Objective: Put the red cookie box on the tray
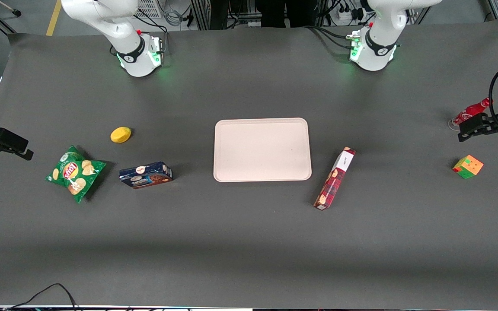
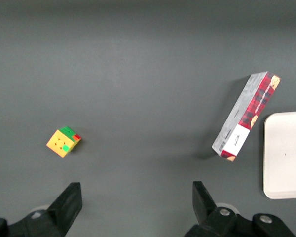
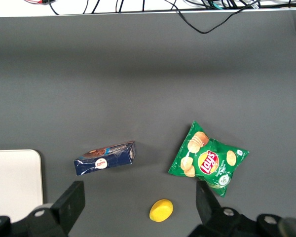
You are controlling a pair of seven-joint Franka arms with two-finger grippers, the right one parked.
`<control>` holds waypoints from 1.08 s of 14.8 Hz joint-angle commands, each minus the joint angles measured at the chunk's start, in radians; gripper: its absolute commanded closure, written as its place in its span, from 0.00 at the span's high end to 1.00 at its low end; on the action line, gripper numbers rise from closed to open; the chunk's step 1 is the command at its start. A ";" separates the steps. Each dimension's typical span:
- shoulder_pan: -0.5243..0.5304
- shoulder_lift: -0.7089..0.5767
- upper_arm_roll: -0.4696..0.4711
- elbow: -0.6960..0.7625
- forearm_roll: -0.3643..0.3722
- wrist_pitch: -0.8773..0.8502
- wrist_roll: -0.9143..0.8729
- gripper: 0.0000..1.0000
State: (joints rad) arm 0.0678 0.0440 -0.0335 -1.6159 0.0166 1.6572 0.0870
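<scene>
The left arm's hand point(image 2: 136, 200) is hovering with its fingers spread wide and gripping nothing, high over the desk at the working arm's end, near the puzzle cube point(image 1: 467, 166) and a red bottle point(image 1: 469, 113). The red cookie box point(image 1: 334, 178) is lying on the desk just beside the tray point(image 1: 262, 149), not touching it, on the tray's working-arm side. The box lies toward the tray from the hand, its long axis slanting from the desk's front edge toward the arm bases, so the hand probably needs to travel inward and close across the narrow width.
</scene>
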 commanded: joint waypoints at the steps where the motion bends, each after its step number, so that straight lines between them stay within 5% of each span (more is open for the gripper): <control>1: -0.063 0.014 -0.008 0.018 0.013 -0.048 0.013 1.00; 11: -0.086 0.031 -0.232 0.014 0.011 -0.131 0.011 1.00; 16: -0.089 0.024 -0.296 -0.122 -0.001 0.031 -0.025 1.00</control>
State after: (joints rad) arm -0.0206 0.0755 -0.2907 -1.6429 0.0155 1.5764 0.0930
